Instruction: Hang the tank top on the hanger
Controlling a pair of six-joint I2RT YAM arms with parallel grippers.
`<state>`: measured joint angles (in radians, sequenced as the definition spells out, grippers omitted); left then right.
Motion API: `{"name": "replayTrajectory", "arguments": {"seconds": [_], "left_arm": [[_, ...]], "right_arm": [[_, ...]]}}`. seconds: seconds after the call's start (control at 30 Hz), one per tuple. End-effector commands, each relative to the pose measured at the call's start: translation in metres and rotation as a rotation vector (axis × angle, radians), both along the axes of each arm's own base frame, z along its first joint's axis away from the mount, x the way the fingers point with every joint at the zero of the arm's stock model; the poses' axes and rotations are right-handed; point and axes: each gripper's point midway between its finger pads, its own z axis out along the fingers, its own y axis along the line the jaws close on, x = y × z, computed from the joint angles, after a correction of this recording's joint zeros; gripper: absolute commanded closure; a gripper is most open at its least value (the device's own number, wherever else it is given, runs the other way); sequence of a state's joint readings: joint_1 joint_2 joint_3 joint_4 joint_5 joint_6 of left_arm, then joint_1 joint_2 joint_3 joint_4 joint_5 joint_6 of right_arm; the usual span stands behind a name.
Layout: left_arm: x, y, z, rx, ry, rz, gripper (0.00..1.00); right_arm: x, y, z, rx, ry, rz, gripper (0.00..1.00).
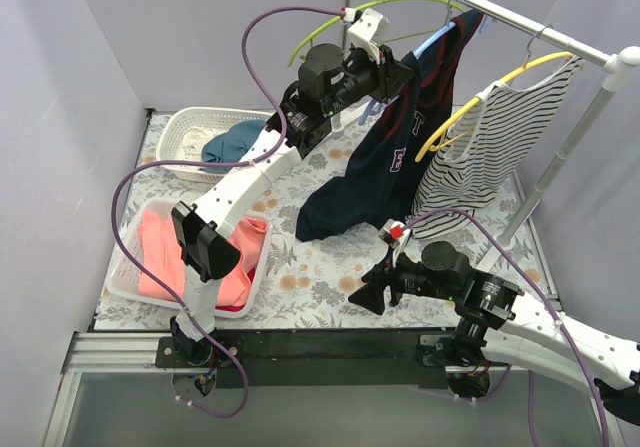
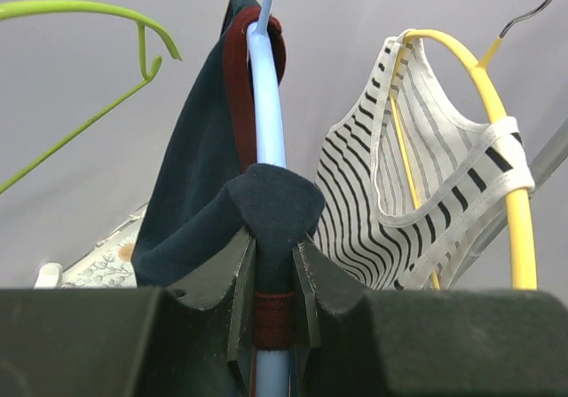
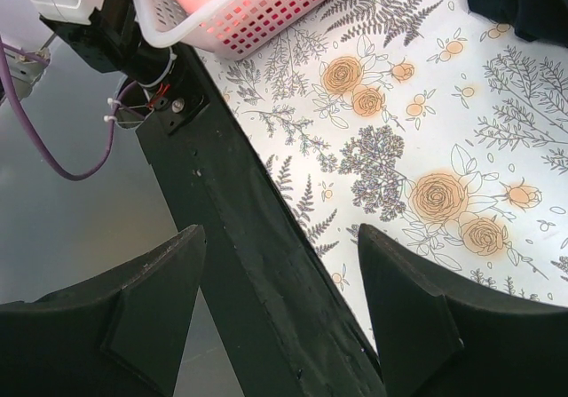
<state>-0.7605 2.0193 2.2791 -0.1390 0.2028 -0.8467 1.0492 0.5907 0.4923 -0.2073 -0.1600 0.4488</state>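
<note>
The navy tank top [image 1: 385, 157] with dark red trim hangs from the rail, draped on the light-blue hanger [image 1: 438, 37]; its hem trails on the table. My left gripper [image 1: 402, 72] is raised to it. In the left wrist view the gripper [image 2: 273, 268] is shut on a fold of the tank top [image 2: 271, 202] and its red trim, with the hanger's arm [image 2: 267, 104] running between the jaws. My right gripper [image 1: 372, 293] is low over the table's front edge, open and empty [image 3: 280, 313]. The tank top's hem [image 3: 524, 2] shows in the right wrist view.
A lime-green hanger [image 1: 330, 22] hangs left of the tank top. A yellow hanger [image 1: 480, 102] carries a striped top [image 1: 495, 157] on its right. The metal rail [image 1: 520, 17] runs above. A white basket [image 1: 185, 127] holds a teal garment, another [image 1: 125, 277] a coral-pink one.
</note>
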Motion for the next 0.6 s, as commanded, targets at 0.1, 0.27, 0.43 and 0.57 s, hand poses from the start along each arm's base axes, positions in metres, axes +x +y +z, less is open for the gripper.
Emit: {"name": "replayTrajectory", "arguments": {"seconds": [0.1,0.27,0.43,0.57], "left_arm": [[-0.016,0.016,0.046,-0.093,-0.079,-0.008,1.00],[-0.019,0.023,0.041,-0.083,-0.073,0.008,0.72],[-0.030,0.043,0.055,-0.098,-0.104,0.044,0.45],[-0.038,0.051,0.060,-0.093,-0.119,0.049,0.34]], "right_arm": [[-0.001,0.006,0.006,0.044,-0.002,0.007,0.23],[0.000,0.006,0.003,0.048,0.001,0.002,0.23],[0.000,0.007,0.001,0.044,0.005,0.001,0.23],[0.002,0.009,0.000,0.038,0.006,0.000,0.23]]}}
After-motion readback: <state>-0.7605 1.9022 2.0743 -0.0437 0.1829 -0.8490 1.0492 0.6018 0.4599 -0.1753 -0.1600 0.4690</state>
